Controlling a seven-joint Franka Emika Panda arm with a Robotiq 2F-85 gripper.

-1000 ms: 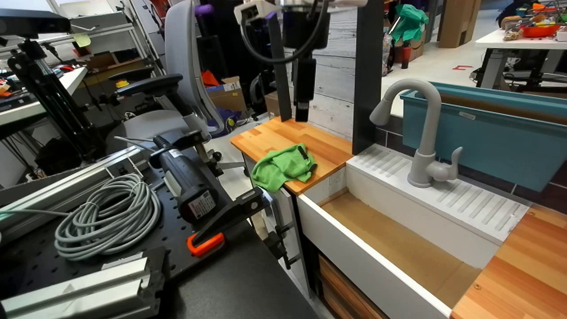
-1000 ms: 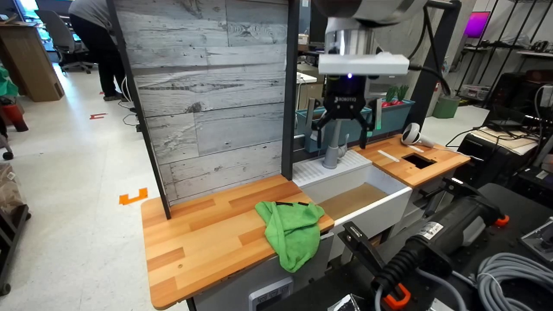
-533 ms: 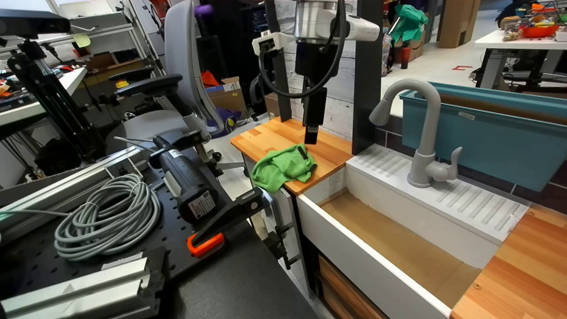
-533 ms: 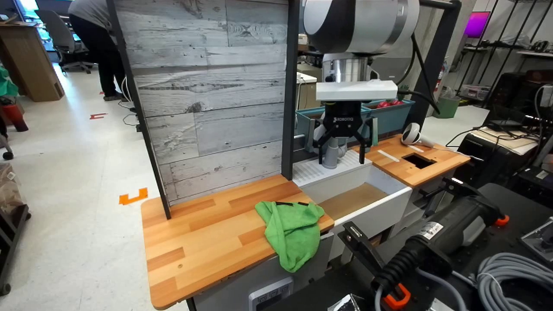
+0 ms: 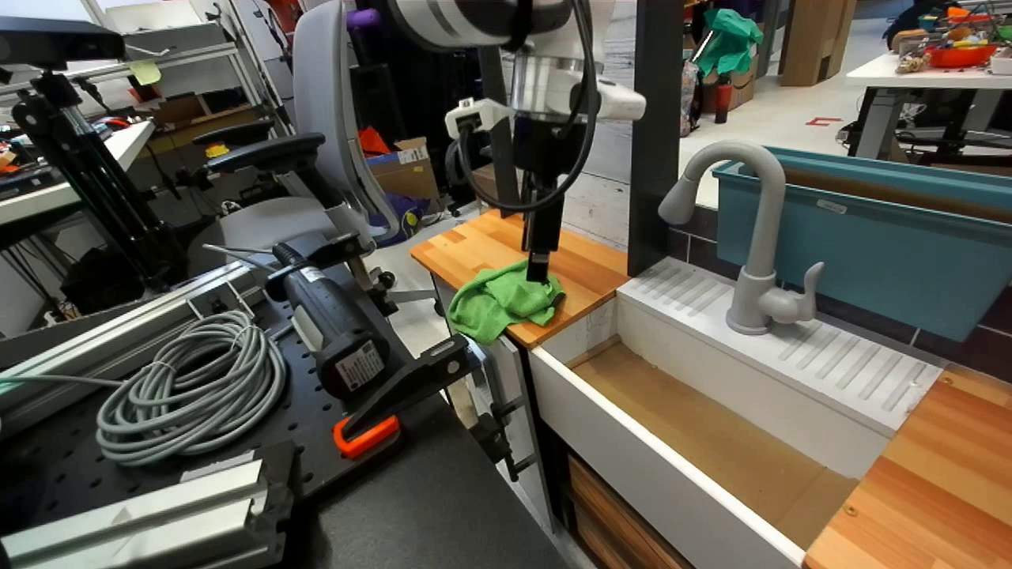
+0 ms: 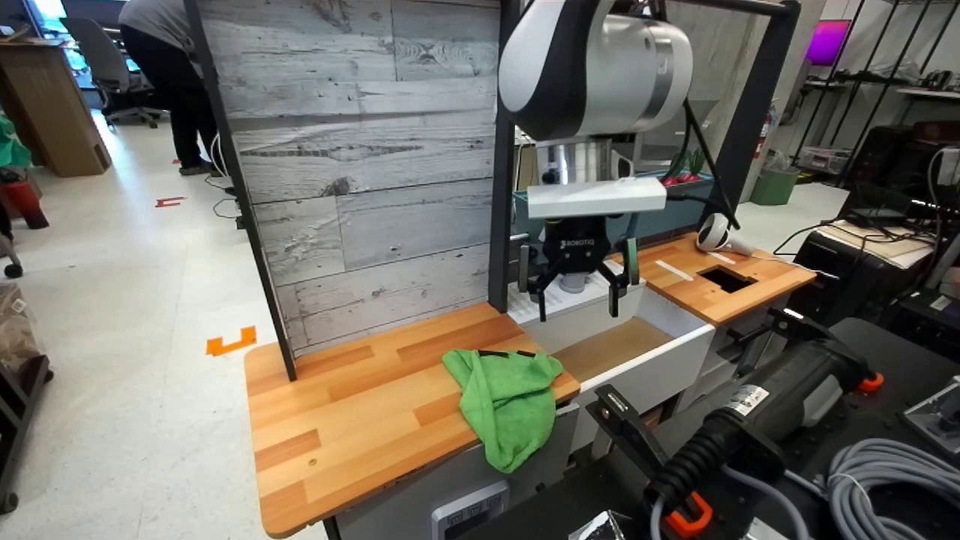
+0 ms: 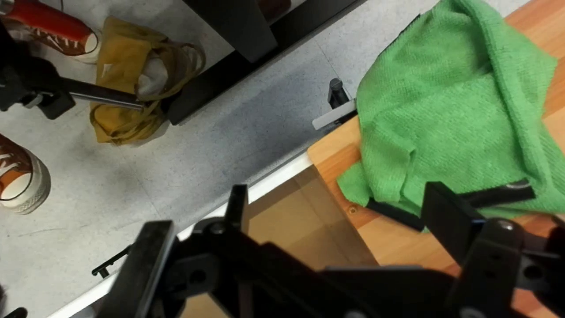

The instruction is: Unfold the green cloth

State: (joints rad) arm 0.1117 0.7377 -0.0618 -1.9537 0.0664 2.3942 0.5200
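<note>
The green cloth point(image 6: 510, 405) lies crumpled and folded on the left wooden counter in an exterior view, with part of it hanging over the front edge. It also shows in an exterior view point(image 5: 492, 304) and at the upper right of the wrist view point(image 7: 454, 115). It has dark strips along its edges. My gripper point(image 6: 577, 313) is open and empty, above the sink side of the cloth. In an exterior view the gripper point(image 5: 538, 276) overlaps the cloth's image. In the wrist view one finger of the gripper point(image 7: 337, 190) is over the cloth's edge, the other over the sink.
The wooden counter point(image 6: 352, 435) borders the white sink point(image 5: 672, 458). A grey faucet point(image 5: 763, 237) stands behind the sink, and a teal planter point(image 5: 870, 253) behind that. A grey wood-look panel point(image 6: 367, 150) rises behind the counter. A black power tool point(image 6: 780, 405) is clamped in front.
My gripper has come down and, in an exterior view, shifted slightly left, closer to the cloth. It stays open. The cloth has not moved.
</note>
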